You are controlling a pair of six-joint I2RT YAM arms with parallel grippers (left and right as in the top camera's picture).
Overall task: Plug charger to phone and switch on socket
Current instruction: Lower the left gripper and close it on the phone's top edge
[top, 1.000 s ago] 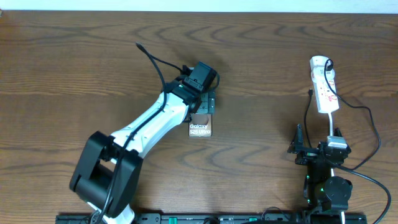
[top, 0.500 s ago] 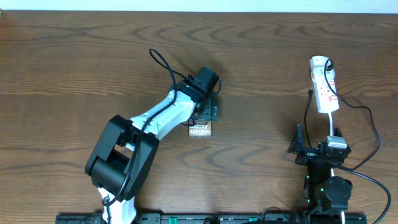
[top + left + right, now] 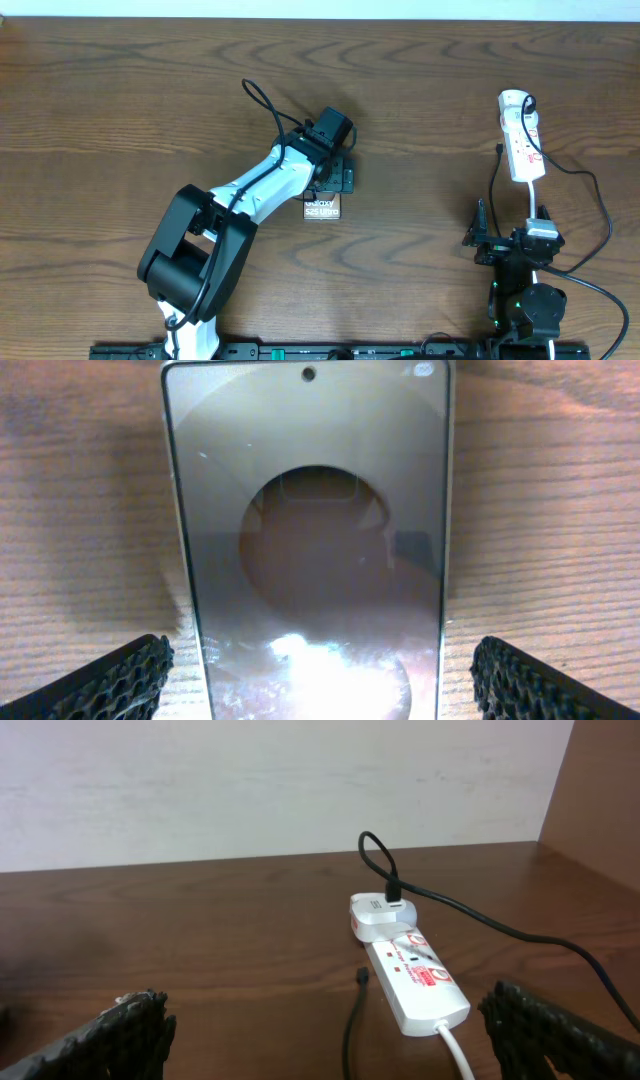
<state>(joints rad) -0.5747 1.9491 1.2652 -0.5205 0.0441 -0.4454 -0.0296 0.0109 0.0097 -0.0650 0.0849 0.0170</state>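
While the left gripper [image 3: 333, 178] hangs over the phone [image 3: 310, 540], its fingers [image 3: 110, 685] are spread wide, one on each side of the phone's middle, not clamped on it. Phone lies flat on the table [image 3: 100, 100], screen up. Right gripper [image 3: 320, 1040] is spread too and empty, well short of the socket [image 3: 415, 978]. The charger [image 3: 362, 977] has its tip just beside the socket.

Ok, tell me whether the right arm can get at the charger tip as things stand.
Probably yes. The right gripper is open and faces the charger, whose tip lies on bare table just left of the socket, nothing between. The socket close by leaves little room on that side.
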